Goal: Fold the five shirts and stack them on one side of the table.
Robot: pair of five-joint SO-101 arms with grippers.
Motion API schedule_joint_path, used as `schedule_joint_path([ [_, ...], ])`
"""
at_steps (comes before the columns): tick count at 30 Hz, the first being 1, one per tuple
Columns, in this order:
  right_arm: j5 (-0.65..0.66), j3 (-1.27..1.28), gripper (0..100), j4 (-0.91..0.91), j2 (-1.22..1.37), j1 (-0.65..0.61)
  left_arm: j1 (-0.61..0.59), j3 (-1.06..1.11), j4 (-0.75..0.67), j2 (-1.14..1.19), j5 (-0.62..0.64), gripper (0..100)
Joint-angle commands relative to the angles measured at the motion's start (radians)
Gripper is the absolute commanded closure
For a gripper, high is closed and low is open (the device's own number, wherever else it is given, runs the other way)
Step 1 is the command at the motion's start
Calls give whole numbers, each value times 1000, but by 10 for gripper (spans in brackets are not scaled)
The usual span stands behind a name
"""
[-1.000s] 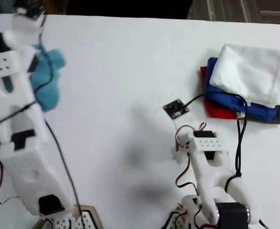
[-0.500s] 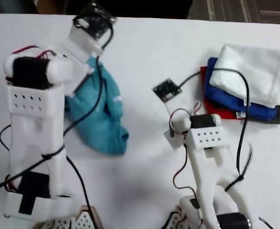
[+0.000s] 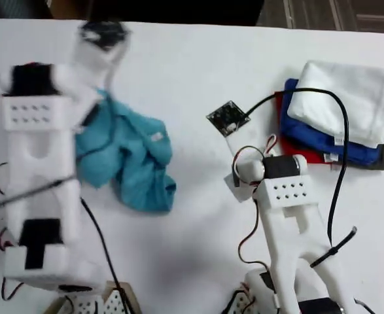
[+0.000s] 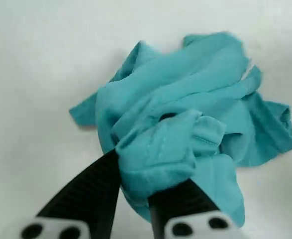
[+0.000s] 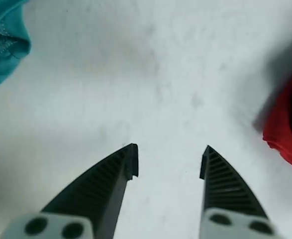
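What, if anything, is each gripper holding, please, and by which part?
The left gripper pinches a bunched fold of the teal shirt; the right gripper is open, holding nothing.

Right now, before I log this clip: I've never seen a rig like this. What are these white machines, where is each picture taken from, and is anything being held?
These are two small robot arms side by side at a white table: the left arm and the right arm. One picture looks down from a fixed camera overhead. The other two come from a camera on each arm's wrist, so the black prongs in them are that arm's own gripper. The left gripper is shut on a crumpled teal shirt that spreads over the table. The right gripper is open and holds nothing, above bare table. Near the right arm is a stack of folded shirts: white on top, then blue, then red.
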Motion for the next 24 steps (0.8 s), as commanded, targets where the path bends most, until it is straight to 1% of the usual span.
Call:
schedule_joint_path([
  [1,6,-44,786,-1,-42,-4,-209,15,2,72,-94,972],
  [4,6,-46,786,-2,-42,-4,-351,19,0,135,-190,972],
  [7,6,-44,786,-1,-42,-4,-433,13,0,163,-307,953],
  [9,6,-44,786,-1,-41,-4,-450,13,0,160,-373,892],
  [11,6,-44,786,-1,-41,-4,-446,12,-2,140,-416,810],
  [14,6,-26,786,-4,-41,-4,-384,12,-9,98,-428,718],
  [19,6,89,786,-84,-41,-2,-176,-12,-23,25,-408,735],
  [22,6,155,786,-127,-42,4,-34,15,-20,40,-374,734],
  [24,6,184,786,-145,-48,31,35,56,-23,74,-370,735],
])
